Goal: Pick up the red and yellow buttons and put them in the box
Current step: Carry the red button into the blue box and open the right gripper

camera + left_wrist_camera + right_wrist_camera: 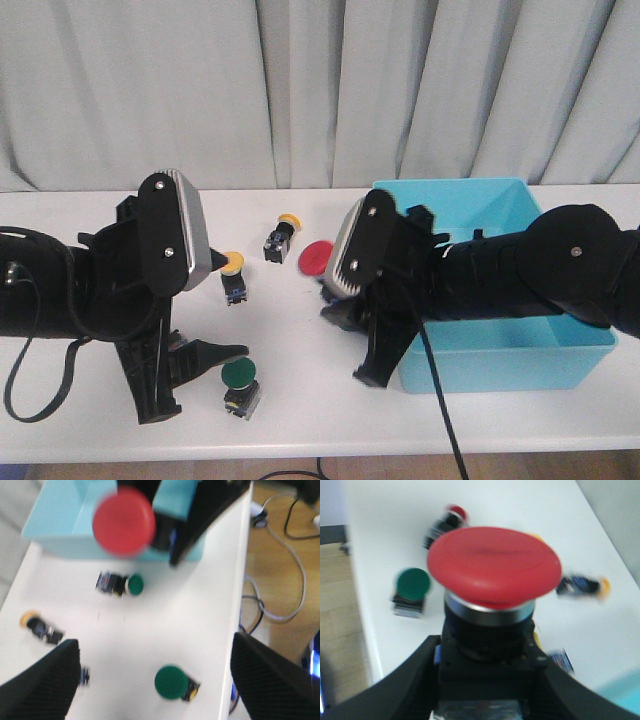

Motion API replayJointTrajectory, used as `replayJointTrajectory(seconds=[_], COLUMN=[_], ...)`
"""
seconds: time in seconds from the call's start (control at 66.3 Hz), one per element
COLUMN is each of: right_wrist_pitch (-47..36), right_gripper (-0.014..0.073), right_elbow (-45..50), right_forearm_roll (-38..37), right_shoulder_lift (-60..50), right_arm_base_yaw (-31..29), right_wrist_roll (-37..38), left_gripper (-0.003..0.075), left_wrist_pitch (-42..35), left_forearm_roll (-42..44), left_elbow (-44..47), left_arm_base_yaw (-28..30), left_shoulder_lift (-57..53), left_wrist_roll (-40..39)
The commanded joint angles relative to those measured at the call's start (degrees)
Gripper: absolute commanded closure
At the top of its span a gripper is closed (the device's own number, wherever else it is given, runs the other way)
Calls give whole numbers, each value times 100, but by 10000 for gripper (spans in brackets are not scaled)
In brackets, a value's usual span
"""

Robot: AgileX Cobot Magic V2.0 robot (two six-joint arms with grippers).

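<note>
Red button (494, 565) clamped in right fingers (485, 680)

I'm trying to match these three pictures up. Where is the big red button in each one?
Front view: the red button is mid-table, just left of the blue box, at the right hand.
Left wrist view: blurred, near the top, against the box.
Right wrist view: fills the centre, gripped in the hand.
Shared landmark: the big green button.

left claw (190, 385) spread, right claw (485, 680) clamped
</note>
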Motion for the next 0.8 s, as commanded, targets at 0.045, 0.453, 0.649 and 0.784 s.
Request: replayJointTrajectory(seconds=[0.045,0.453,0.649,0.784], right_wrist_pitch=[159,2941,3146,3116], right_gripper=[380,370,367,363], right_elbow=[-632,-2575,-3060,-3190], right_forearm_roll=[-1835,-4062,-4047,-4056], right_shoulder_lift=[12,1850,2616,3004], right_arm_base_yaw=[-518,-2238,-2495,-2476], right_wrist_roll=[3328,7260,7503,7497], left_gripper=[133,133,133,133], left_wrist_pitch=[-211,-75,-63,-63], left_forearm_roll=[820,1081,1075,1070], left_elbow=[-145,-145,-145,-145], left_arm_base_yaw=[-15,-15,-15,-15], left_shoulder_lift=[24,247,247,247], left_wrist_roll=[-1294,-1674,-1674,-1674])
